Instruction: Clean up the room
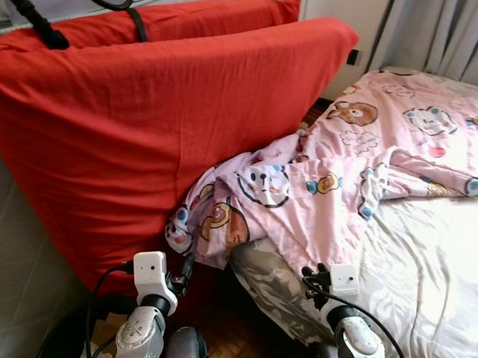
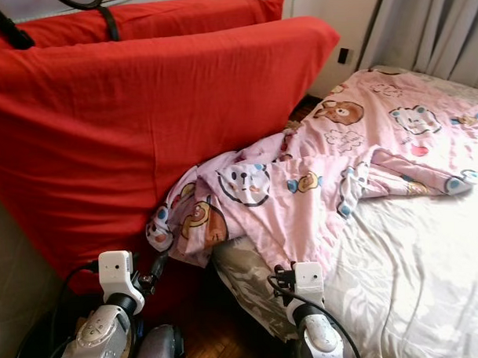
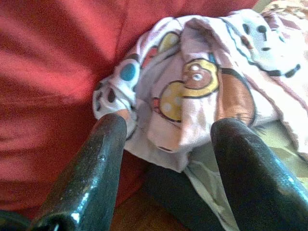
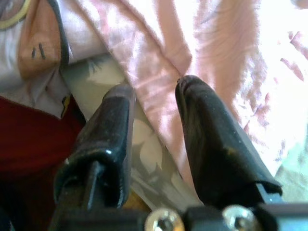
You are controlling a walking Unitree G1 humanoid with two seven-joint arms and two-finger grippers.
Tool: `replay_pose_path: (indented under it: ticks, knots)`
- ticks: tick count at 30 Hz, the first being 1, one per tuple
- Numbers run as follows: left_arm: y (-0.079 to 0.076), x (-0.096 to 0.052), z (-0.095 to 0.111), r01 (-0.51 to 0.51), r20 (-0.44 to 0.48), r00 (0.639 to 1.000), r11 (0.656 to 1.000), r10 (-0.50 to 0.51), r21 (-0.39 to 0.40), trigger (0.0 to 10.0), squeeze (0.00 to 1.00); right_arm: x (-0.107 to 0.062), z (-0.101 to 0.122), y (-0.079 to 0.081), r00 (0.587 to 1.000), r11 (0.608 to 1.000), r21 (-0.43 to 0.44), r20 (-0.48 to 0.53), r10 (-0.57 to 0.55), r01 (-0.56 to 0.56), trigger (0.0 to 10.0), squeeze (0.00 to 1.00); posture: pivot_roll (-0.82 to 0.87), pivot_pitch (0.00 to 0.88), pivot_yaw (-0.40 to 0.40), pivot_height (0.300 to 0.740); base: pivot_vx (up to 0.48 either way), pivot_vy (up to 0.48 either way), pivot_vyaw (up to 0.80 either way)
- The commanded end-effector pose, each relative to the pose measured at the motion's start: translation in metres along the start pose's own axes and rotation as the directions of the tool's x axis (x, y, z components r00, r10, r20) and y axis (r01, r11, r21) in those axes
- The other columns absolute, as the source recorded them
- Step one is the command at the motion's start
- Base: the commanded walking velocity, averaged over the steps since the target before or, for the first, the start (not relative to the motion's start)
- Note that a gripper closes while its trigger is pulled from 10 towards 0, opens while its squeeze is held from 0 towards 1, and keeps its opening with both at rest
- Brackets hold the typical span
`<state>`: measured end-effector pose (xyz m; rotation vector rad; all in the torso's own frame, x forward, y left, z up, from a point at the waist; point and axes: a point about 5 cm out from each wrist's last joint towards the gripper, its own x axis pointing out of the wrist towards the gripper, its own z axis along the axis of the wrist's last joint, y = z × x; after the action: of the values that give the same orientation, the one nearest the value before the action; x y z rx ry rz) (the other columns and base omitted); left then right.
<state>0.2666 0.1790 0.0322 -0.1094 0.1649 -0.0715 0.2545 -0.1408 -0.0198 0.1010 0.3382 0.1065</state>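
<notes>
Nearest the camera, the left gripper (image 3: 166,139) sits low at the foot of the red cushion (image 1: 166,119), its two black fingers (image 3: 91,168) spread apart with nothing between them. Its fingertips point at the bunched corner of the pink blanket (image 1: 333,168), close to the fabric; actual contact cannot be confirmed.

The right gripper (image 4: 154,96) is at the near corner of the bed (image 1: 439,282). Its fingers (image 4: 211,139) stand slightly apart, straddling the hanging edge of the pink blanket where it drapes over the grey leaf-patterned sheet (image 1: 266,284). Whether the pads press the fabric cannot be determined.

Dark wooden floor (image 1: 229,344) shows between the two arms.

Beyond the grippers, the pink blanket, printed with cartoon bears, lies crumpled across the bed. One corner spills off the mattress edge against the red cushion; the rest spreads toward the far side. The cushion stands upright on the robot's left. Grey curtains (image 1: 438,23) hang behind the bed.
</notes>
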Motion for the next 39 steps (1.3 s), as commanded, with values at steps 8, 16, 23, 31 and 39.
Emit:
replay_pose_path:
  ticks: [8, 16, 23, 31, 39]
  knots:
    - [-0.004, 0.0, 0.0, 0.013, -0.002, 1.0, 1.0, -0.013, 0.009, 10.0, 0.0, 0.004, 0.006, -0.016, 0.995, 0.994, 0.035, -0.014, -0.103, 0.104, 10.0, 0.0, 0.01, 0.048, -0.017, 0.592, 0.0, 0.0, 0.0]
    - [-0.008, -0.005, -0.002, 0.017, 0.0, 1.0, 1.0, -0.017, -0.002, 10.0, 0.0, 0.013, 0.009, -0.025, 0.982, 0.986, 0.034, -0.104, -0.156, 0.16, 10.0, 0.0, 0.01, 0.081, -0.023, 0.592, 0.0, 0.0, 0.0]
    - [-0.005, -0.008, 0.002, 0.022, 0.007, 1.0, 1.0, -0.022, 0.004, 10.0, 0.0, 0.021, 0.015, -0.025, 0.971, 0.984, 0.027, -0.165, -0.172, 0.178, 10.0, 1.0, 0.03, 0.122, -0.028, 0.592, 0.0, 0.0, 0.0]
    - [-0.009, -0.016, 0.011, 0.038, 0.027, 0.999, 0.999, -0.038, 0.005, 10.0, 0.0, 0.028, 0.02, -0.018, 0.966, 0.987, -0.004, -0.205, -0.155, 0.158, 10.0, 1.0, 0.06, 0.201, -0.046, 0.592, 0.0, 0.0, 0.0]
    - [-0.01, -0.033, 0.014, 0.041, 0.022, 0.999, 0.999, -0.041, 0.015, 10.0, 0.0, 0.03, 0.023, -0.014, 0.967, 0.988, -0.021, -0.202, -0.156, 0.155, 10.0, 1.0, 0.07, 0.246, -0.053, 0.592, 0.0, 0.0, 0.0]
